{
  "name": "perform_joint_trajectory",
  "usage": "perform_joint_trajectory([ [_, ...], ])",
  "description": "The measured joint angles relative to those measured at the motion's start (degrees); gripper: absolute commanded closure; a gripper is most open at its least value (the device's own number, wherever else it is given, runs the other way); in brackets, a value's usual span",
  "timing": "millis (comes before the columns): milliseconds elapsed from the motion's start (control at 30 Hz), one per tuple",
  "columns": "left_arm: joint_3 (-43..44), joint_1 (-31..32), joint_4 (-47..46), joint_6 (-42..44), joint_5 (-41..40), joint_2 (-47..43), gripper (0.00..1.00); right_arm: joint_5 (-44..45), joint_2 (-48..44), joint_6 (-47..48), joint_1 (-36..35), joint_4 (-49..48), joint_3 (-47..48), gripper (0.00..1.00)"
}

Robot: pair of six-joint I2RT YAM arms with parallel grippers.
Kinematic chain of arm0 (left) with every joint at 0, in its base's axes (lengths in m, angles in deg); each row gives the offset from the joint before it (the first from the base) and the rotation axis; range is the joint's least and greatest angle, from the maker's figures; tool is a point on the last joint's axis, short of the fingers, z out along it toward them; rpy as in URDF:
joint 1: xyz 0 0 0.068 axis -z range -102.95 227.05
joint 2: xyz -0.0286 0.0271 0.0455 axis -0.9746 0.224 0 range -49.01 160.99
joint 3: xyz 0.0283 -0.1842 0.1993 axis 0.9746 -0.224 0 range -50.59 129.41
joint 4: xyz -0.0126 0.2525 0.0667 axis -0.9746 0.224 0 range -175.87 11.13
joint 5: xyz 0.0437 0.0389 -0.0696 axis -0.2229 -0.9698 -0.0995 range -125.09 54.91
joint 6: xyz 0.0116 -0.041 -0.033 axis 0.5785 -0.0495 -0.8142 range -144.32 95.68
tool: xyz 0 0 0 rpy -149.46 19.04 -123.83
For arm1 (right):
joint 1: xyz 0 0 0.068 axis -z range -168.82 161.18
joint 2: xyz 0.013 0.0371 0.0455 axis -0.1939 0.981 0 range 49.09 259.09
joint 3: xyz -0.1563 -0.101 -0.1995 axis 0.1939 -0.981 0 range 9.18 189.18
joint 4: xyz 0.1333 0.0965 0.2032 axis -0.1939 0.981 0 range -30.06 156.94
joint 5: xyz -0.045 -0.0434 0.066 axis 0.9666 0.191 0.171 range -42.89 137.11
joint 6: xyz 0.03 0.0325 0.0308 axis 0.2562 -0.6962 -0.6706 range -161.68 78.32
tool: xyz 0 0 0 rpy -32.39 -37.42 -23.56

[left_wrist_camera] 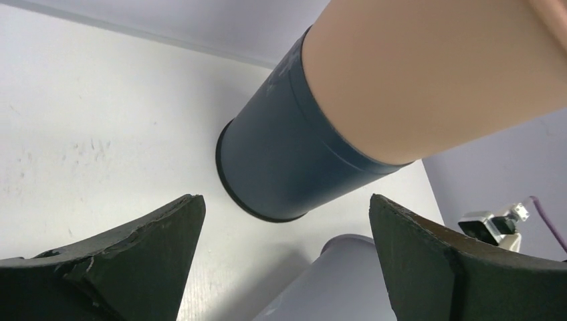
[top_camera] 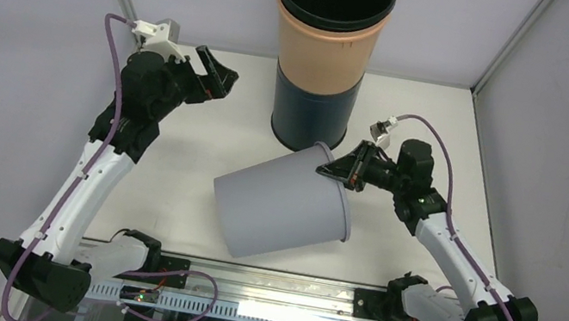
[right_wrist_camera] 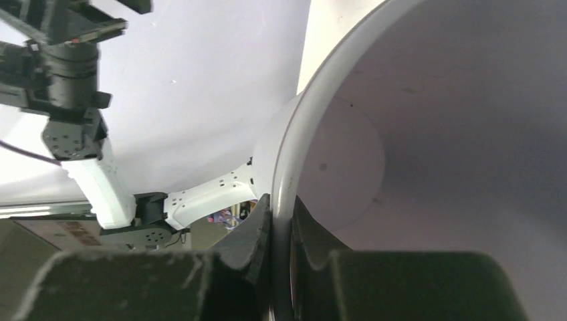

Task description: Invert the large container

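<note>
The large grey container [top_camera: 282, 208] lies tipped on its side in the middle of the table, mouth facing right and base toward the near left. My right gripper [top_camera: 337, 172] is shut on the far part of its rim. The right wrist view shows the rim [right_wrist_camera: 294, 154] pinched in that gripper [right_wrist_camera: 282, 207], one finger inside the container and one outside. My left gripper [top_camera: 220, 80] hovers open and holds nothing at the back left, apart from the container. In the left wrist view, the grey container [left_wrist_camera: 341, 281] shows low between the wide-spread jaws of that gripper [left_wrist_camera: 286, 200].
A tall stack [top_camera: 325, 54] stands at the back centre, just behind the grey container's rim: a peach container [left_wrist_camera: 428, 73] on a dark blue one [left_wrist_camera: 287, 160]. Enclosure walls close off the back and both sides. A metal rail [top_camera: 260, 283] runs along the near edge.
</note>
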Motion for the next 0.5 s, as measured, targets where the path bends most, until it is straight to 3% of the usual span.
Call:
perform_joint_trajectory([
  [67,-0.68,0.00,-0.09,0.02,0.63,0.68,0.01,-1.09,-0.57,-2.03,1.25,-2.69,-1.92,1.00],
  [100,-1.29,0.00,-0.02,0.07,1.11,0.94,0.01,-1.14,-1.03,-2.43,1.53,-3.56,-2.16,0.93],
  [167,-2.82,0.00,0.00,0.33,1.73,1.55,0.01,-0.92,-1.62,-2.21,1.97,-2.99,-2.21,0.63],
  [233,-3.93,0.00,0.33,0.59,2.21,2.19,0.01,0.11,-1.57,-0.83,3.39,-0.02,-1.40,0.43],
  [333,-5.31,0.00,1.11,0.85,3.63,3.19,0.01,4.07,-0.37,5.11,5.25,9.11,2.19,0.34],
  [500,-5.92,0.00,2.82,1.16,6.21,3.48,0.01,10.97,2.27,16.96,5.79,24.52,12.44,0.30],
])
